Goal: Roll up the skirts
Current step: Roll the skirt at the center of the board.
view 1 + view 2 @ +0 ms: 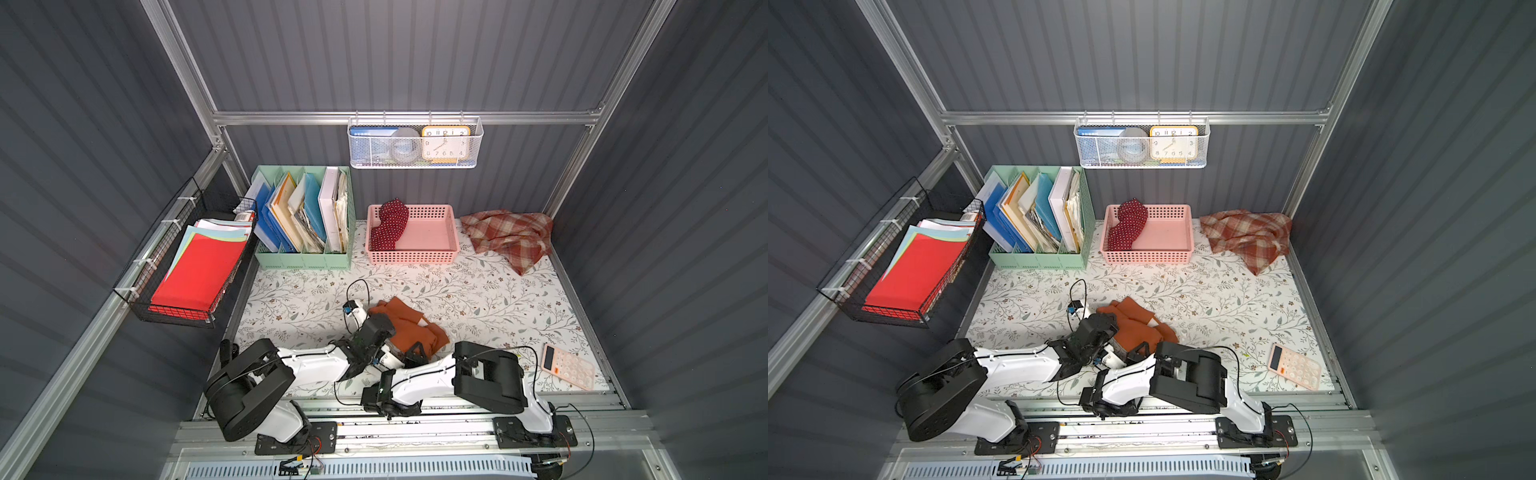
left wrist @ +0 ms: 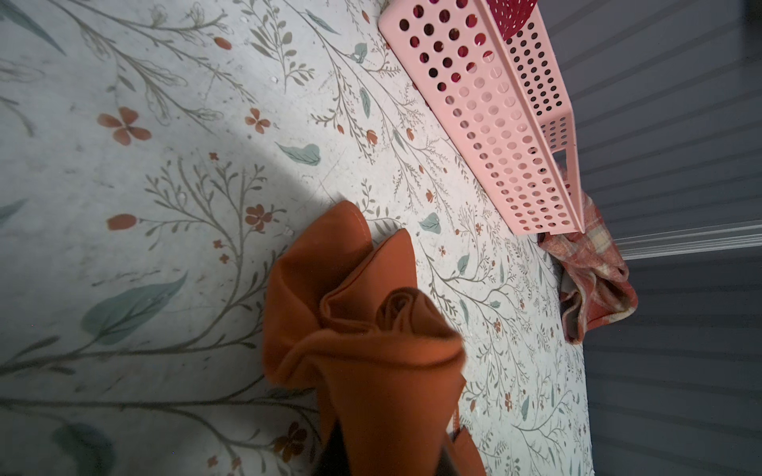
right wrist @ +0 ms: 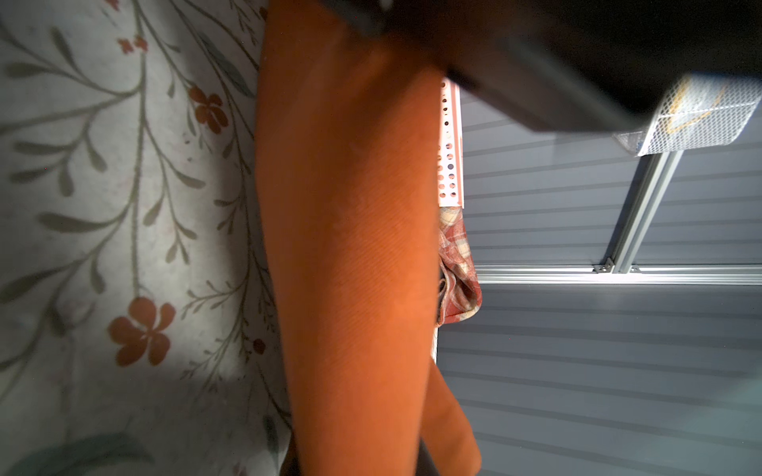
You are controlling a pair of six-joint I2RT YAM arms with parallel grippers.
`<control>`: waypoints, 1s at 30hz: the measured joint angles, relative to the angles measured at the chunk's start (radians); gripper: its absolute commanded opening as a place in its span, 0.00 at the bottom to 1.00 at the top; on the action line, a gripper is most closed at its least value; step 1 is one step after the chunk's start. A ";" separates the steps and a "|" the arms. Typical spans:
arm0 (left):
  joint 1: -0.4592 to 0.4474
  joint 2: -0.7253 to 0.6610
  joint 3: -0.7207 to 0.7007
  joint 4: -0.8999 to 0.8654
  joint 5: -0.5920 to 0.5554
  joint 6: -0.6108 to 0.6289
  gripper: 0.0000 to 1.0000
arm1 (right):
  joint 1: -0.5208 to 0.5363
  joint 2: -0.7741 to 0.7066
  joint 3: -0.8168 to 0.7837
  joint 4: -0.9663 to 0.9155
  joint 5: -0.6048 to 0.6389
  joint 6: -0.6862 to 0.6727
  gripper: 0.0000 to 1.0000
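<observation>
The rust-orange skirt lies bunched and partly rolled at the front middle of the table. My left gripper is shut on its near end, with the coiled cloth spreading out beyond the jaws. From the other side, my right gripper is shut on the same skirt, and cloth fills the space between its dark fingers. The polka-dot skirt lies in the left end of the pink basket. The plaid skirt lies crumpled in the back right corner.
A green file organizer stands at the back left, beside the pink basket. A pink calculator lies at the front right. A black wire basket with red paper hangs on the left wall, and a white mesh basket on the back rail.
</observation>
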 measured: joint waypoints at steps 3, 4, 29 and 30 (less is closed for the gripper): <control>0.001 -0.006 0.000 -0.011 0.000 0.004 0.00 | 0.000 -0.008 -0.001 0.013 -0.012 -0.021 0.00; 0.002 -0.010 0.000 -0.019 0.001 0.004 0.06 | 0.000 -0.015 -0.004 0.019 -0.021 -0.034 0.00; 0.012 -0.492 -0.049 -0.666 0.012 0.041 0.83 | -0.311 -0.330 -0.245 0.186 -0.651 -0.096 0.00; 0.042 -0.499 -0.049 -0.668 0.016 0.060 0.83 | -0.309 -0.346 -0.255 0.201 -0.667 -0.101 0.00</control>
